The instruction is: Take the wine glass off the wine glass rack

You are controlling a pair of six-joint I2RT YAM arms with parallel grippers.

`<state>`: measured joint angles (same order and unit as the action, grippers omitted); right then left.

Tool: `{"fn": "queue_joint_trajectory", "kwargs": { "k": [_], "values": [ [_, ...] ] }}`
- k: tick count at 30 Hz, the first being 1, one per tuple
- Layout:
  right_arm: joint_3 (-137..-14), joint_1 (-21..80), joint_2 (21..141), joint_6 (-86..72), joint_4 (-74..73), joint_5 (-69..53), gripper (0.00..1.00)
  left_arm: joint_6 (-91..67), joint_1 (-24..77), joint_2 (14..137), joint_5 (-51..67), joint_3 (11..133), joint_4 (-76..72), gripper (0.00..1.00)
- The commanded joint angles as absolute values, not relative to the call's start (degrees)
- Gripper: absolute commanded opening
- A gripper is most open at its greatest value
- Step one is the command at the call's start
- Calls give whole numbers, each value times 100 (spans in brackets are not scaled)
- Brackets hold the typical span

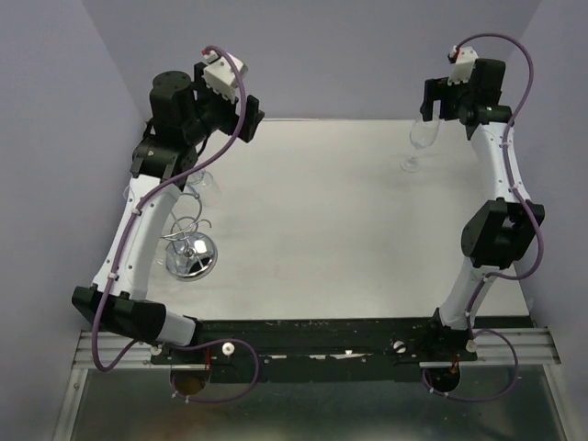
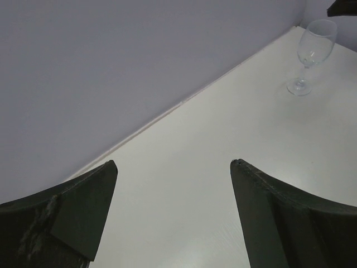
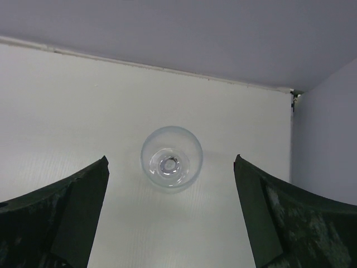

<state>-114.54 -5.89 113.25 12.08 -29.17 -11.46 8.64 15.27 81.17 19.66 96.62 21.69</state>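
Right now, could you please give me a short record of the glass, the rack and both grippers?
wine glass: upright on the table, far right, off the rack
wine glass rack: left side, partly hidden by the left arm
right gripper: open, above the glass, not touching it
left gripper: open, empty

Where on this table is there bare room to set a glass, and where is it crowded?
Bare: the table middle, between the wine glass rack and the standing wine glass. Crowded: the left side around the rack under the left arm, and the far right corner by that glass.
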Motion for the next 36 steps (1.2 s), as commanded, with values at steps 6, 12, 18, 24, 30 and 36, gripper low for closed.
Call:
{"fn": "queue_joint_trajectory", "kwargs": {
  "k": [6,12,18,24,30,36],
  "values": [
    [-11539,315,10810,1328,-2786,-2290,100,782,818,7718,907,10065,3631,99],
    [-11926,1167,11258,1151,-2786,-4392,100,738,598,7269,115,9695,3489,99],
    [-11875,2020,11566,1617,-2471,-5746,100,888,466,6917,61,9299,3594,99],
    [-11892,2732,11856,1933,-2435,-6600,100,1203,378,6513,202,9343,4139,99],
    [-11830,3269,12172,2058,-2006,-6627,100,1512,369,6065,79,8896,4298,99],
    [-11654,3515,12682,862,-170,-6250,100,1188,168,5933,263,8737,4403,99]
  ]
}}
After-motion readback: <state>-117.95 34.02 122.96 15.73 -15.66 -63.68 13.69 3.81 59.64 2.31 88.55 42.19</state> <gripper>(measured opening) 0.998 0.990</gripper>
